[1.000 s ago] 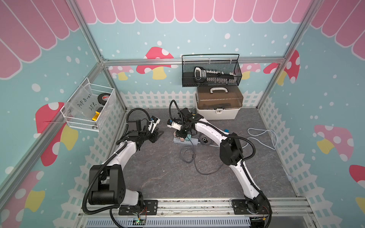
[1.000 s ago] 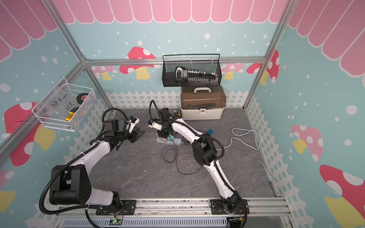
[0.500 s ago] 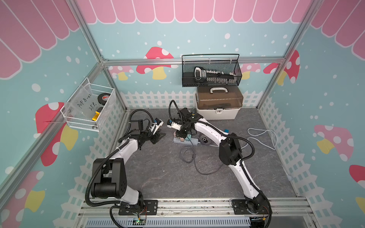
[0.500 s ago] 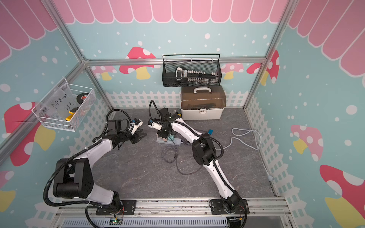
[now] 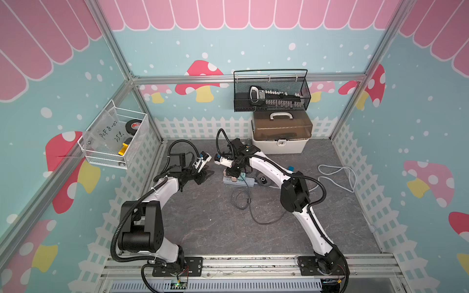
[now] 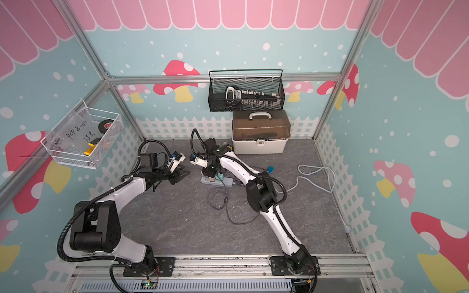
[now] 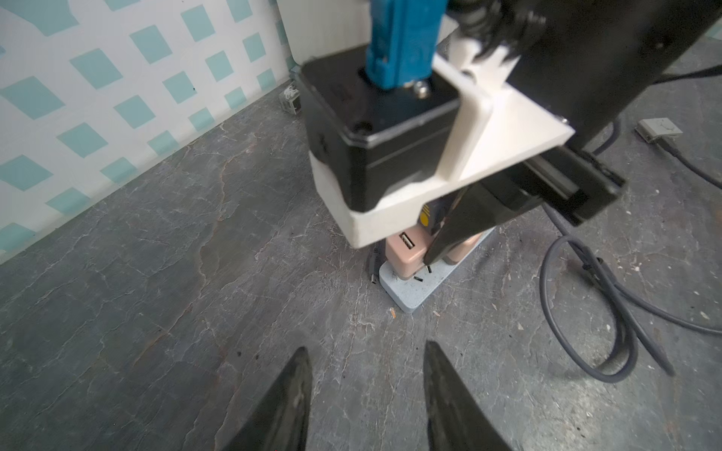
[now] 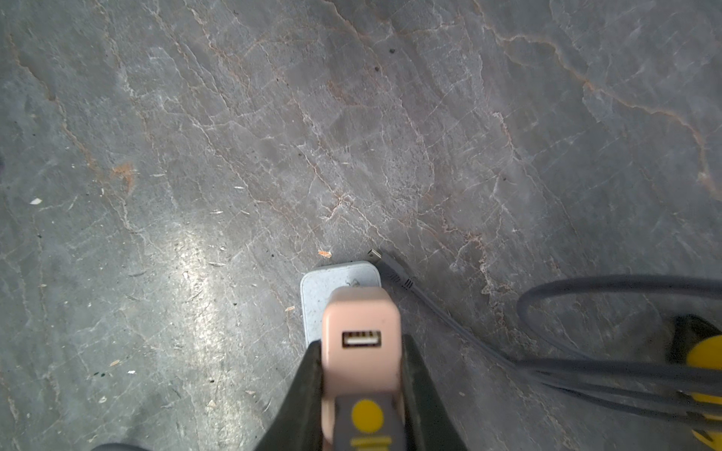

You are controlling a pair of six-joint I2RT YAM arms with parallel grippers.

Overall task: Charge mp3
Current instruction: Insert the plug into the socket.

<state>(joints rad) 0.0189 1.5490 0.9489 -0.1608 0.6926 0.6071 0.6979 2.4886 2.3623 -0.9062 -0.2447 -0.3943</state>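
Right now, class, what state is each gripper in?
Left gripper: open, holding nothing.
Right gripper: shut on the pink USB charger.

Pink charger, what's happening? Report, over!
Right claw shut on pink charger atop power strip. Left claw open, empty. Cable plug loose beside strip, nothing blocking.

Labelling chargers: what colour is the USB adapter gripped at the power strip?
The boxy USB adapter is pale pink; the right wrist view shows it best.

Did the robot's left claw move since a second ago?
Yes. The left gripper has edged a little closer to the grey power strip on the floor.
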